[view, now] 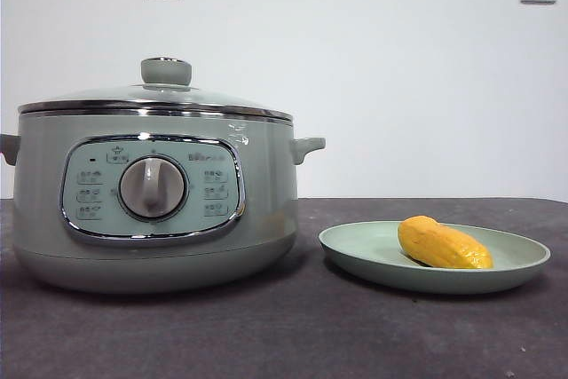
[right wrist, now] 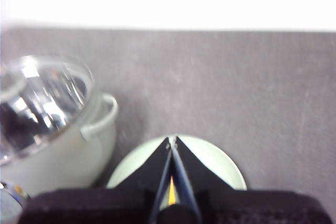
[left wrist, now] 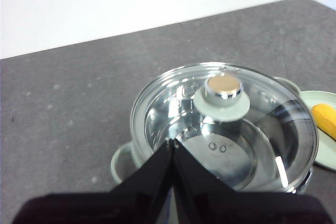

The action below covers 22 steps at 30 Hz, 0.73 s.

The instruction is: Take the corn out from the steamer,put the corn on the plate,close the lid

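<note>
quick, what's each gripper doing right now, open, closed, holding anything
Left gripper: jaws closed, holding nothing, above the steamer.
Right gripper: jaws closed, holding nothing, above the plate.

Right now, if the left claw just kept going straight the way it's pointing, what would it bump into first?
Most likely the wall behind the table: the left claw, shut, points more forward than down, over the steamer's lid. How high above it hangs is unclear.
</note>
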Available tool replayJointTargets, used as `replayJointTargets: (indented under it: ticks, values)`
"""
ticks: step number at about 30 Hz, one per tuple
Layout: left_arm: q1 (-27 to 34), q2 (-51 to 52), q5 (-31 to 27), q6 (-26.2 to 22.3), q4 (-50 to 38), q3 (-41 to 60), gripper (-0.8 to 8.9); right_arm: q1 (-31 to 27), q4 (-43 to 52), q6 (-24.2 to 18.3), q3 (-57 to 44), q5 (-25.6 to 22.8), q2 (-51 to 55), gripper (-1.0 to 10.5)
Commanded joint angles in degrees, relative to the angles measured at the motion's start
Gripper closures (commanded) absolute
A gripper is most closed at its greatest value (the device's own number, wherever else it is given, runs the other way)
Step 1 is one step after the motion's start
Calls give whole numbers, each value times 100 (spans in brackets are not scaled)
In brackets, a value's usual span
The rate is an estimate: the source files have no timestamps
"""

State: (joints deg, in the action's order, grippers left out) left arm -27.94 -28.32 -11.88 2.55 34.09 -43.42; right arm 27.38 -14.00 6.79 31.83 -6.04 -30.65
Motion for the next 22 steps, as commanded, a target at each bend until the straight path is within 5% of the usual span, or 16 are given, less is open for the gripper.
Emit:
replayJointTargets:
  ticks: [1, 7, 22]
  values:
    - [-24, 468, -13, -52, -260, 474, 822, 17, 205, 409, -326, -42, 337, 958]
    - [-22, 535, -13, 197, 317, 511, 817, 9, 144, 426, -332, -621, 367, 944]
    - [-31, 503, -15, 127, 612, 511, 817, 11, 140, 424, -332, -632, 367, 944]
